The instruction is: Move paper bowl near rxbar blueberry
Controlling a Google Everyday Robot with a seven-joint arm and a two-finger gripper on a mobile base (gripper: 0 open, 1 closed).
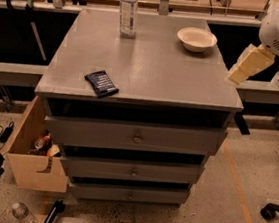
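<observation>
paper bowl [196,39] back-right, rxbar blueberry [101,83] front-left, pincer [247,63] right

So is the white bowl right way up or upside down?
Right way up: the round cream-white paper bowl, far right on the grey table, shows its hollow inside. The claw is at the right edge.

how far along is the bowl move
Nothing done yet. The paper bowl sits at the back right of the cabinet top, far from the rxbar blueberry at front left. The gripper hovers at the right edge, apart from the bowl. Grasping and carrying remain.
</observation>
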